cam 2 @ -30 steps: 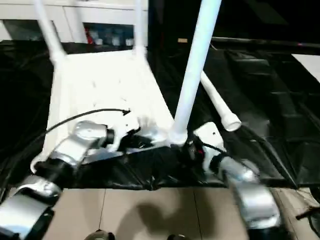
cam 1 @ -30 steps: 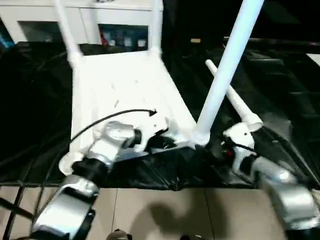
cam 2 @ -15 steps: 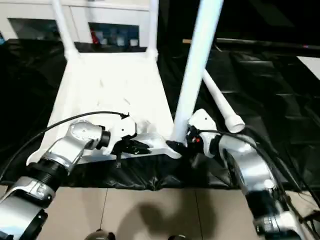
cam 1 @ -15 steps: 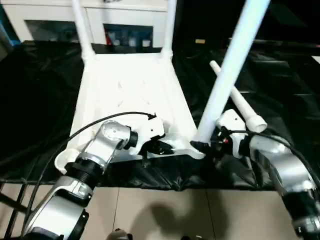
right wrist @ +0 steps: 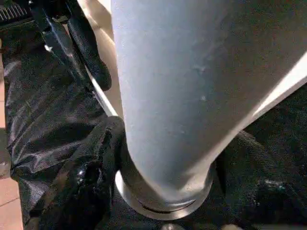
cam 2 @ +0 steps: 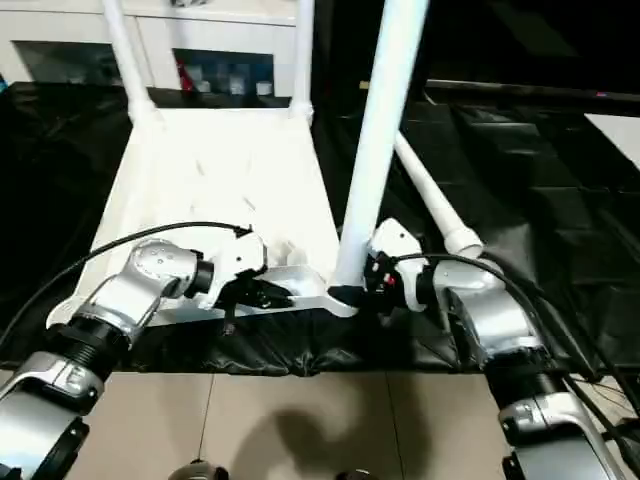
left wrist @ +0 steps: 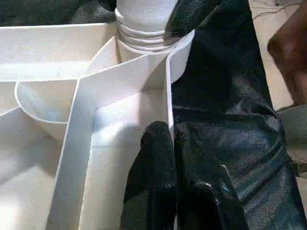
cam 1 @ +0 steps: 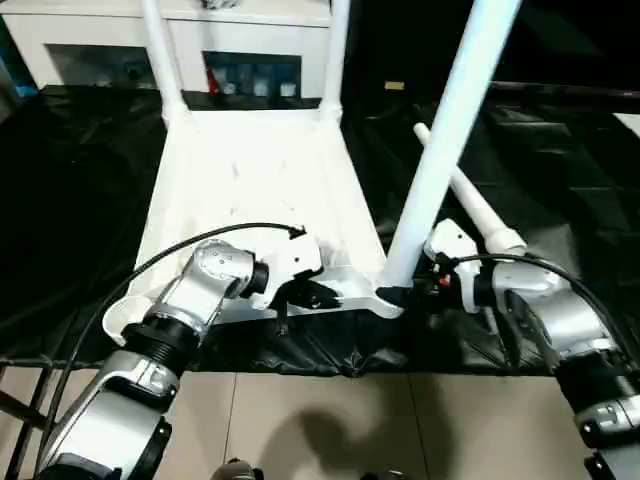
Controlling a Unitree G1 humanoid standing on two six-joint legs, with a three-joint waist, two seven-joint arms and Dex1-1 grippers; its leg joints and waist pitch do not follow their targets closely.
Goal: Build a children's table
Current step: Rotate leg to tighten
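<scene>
The upside-down tabletop [cam 1: 255,190] lies on a black sheet [cam 1: 70,180]. The third leg [cam 1: 440,150], leaning 1 sec ago, now stands straighter in the near right corner socket. Right claw [right wrist: 163,158] grips its base; left claw [left wrist: 172,143] pinches the tabletop rim beside it. Prob. nearly seated.

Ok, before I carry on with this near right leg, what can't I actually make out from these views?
- White tube leg at the near right corner: top cut off by the head views' upper edge.
- Its seating in the white plastic tabletop socket: right gripper covers the joint in the head views; the right wrist view is too close.
- Near left corner socket: the left forearm overlaps it.
</scene>
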